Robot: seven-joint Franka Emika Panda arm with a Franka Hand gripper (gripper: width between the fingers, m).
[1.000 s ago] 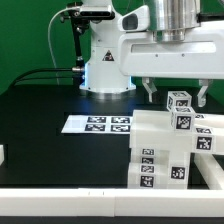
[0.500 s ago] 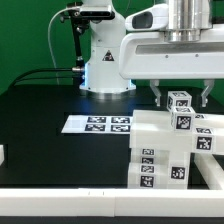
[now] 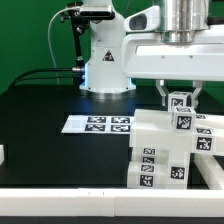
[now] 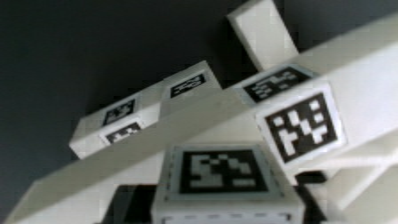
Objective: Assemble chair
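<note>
The chair [image 3: 170, 140], a cluster of white tagged blocks, stands on the black desk [image 3: 50, 110] at about 4 o'clock in the exterior view. Its top post [image 3: 181, 104] rises between the closed fingers [image 3: 181, 93], which grip it. The marker board [image 3: 98, 124] lies flat at 9 o'clock from the chair, just beside it. In the wrist view, the post [image 4: 222, 180] fills the foreground.

The robot arm [image 3: 150, 45] is glossy white with rounded joints and a silver cylinder at upper right. Black cables run at its upper-left base. Its claw [image 3: 181, 93] has light grey fingers.
</note>
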